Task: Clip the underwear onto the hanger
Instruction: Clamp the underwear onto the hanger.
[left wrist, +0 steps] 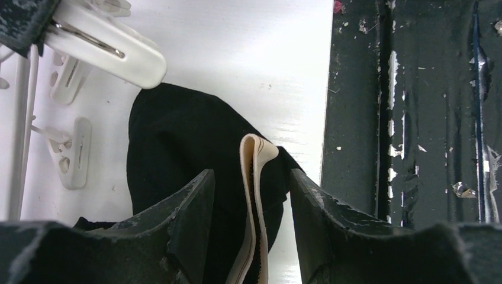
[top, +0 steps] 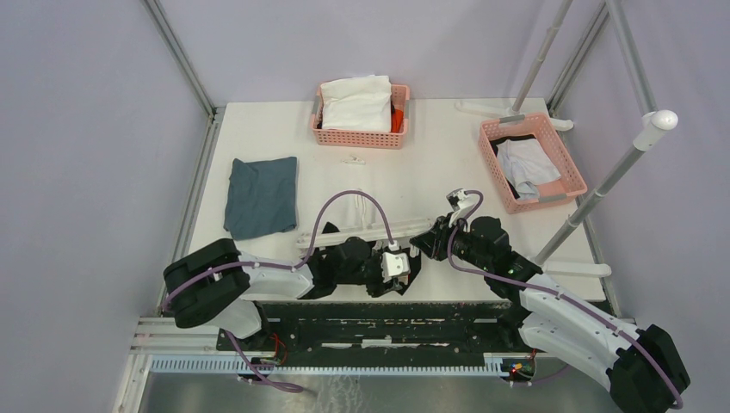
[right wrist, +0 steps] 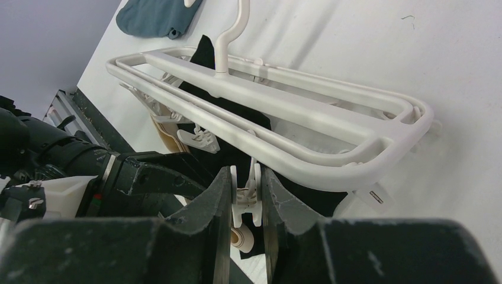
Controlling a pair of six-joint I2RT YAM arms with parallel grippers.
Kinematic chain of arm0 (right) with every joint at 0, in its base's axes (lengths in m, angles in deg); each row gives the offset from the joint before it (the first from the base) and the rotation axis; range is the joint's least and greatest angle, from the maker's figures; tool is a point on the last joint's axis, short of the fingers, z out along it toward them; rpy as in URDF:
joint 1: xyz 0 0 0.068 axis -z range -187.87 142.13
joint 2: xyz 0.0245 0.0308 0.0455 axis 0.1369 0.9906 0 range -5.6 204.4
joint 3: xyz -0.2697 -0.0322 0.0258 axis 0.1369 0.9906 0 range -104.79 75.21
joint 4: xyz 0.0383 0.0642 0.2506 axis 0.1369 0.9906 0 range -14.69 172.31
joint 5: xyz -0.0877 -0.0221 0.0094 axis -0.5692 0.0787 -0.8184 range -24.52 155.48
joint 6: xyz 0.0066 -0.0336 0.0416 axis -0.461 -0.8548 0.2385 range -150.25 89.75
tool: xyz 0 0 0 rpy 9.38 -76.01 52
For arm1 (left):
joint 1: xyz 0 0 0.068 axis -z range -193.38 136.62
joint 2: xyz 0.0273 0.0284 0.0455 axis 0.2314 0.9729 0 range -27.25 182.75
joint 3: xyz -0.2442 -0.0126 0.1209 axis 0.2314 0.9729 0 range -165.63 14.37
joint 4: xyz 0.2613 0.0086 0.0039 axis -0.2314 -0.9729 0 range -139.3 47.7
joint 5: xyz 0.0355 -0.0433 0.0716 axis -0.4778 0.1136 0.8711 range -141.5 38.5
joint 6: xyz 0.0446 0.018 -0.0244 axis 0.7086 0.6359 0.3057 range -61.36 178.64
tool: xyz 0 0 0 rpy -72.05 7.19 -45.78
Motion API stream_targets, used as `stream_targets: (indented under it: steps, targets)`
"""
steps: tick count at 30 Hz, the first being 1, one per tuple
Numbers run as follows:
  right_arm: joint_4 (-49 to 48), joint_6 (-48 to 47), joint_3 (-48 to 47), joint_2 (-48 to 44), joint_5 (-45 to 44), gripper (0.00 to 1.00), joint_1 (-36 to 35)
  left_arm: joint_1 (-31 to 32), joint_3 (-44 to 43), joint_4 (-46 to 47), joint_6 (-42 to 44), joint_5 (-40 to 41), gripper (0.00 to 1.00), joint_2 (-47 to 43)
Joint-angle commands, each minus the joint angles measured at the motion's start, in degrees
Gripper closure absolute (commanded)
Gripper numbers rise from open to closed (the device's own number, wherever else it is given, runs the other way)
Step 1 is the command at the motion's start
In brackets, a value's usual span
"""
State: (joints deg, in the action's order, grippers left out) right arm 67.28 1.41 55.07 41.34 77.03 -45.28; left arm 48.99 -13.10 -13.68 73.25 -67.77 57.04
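Pinches a clip [right wrist: 247, 204] of the hanger [right wrist: 284, 112] tight in the right gripper [right wrist: 245, 173]. Straddles the upright waistband [left wrist: 251, 160] of the underwear [left wrist: 177, 136] with the left gripper [left wrist: 251, 174]; cannot tell whether squeezing it. Finds the underwear bunched on the table [top: 430, 172] beneath the hanger.

Left arm [top: 269, 277] low, jaws parted; right arm [top: 564, 311] low, jaws clamped.

Black-and-white arms [top: 559, 314], purple cables [top: 344, 200]
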Motion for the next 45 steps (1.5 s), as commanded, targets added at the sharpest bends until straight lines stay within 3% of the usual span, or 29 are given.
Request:
stream_targets:
  steps: [1, 9, 16, 23, 33, 41, 45]
  targets:
    - [-3.05, 0.29, -2.51, 0.07, 1.01, 0.89, -0.19, -0.32, 1.0, 2.33, 0.73, 1.95, 0.44, 0.91]
    - [-3.1, 0.33, -3.05, 0.44, 1.23, 0.89, -0.2, -0.31, 3.29, 2.96, -1.03, 1.94, 0.46, 0.94]
    - [-2.77, 0.07, -2.48, -0.6, 1.03, 0.89, -0.17, -0.35, 3.76, 3.72, -1.75, 3.77, 0.54, -0.41]
    - [-2.23, -0.75, -2.49, -0.8, 1.11, 0.89, -0.18, -0.32, 3.83, 5.83, -0.76, 6.22, 0.94, -3.04]
    - [-4.45, -1.29, -4.1, 0.24, 1.43, 0.86, -0.16, -0.32, 5.82, 9.52, 6.36, 5.42, 0.97, -8.73]
    - [-5.69, -1.58, -6.4, 1.3, 4.88, 0.99, -0.2, -0.32, 10.88, 20.1, 15.04, 3.29, 0.97, -10.33]
    - [-5.81, -1.28, -6.38, 0.7, 3.69, 1.0, -0.21, -0.32, 10.69, 20.79, 17.7, 2.45, 0.97, -9.58]
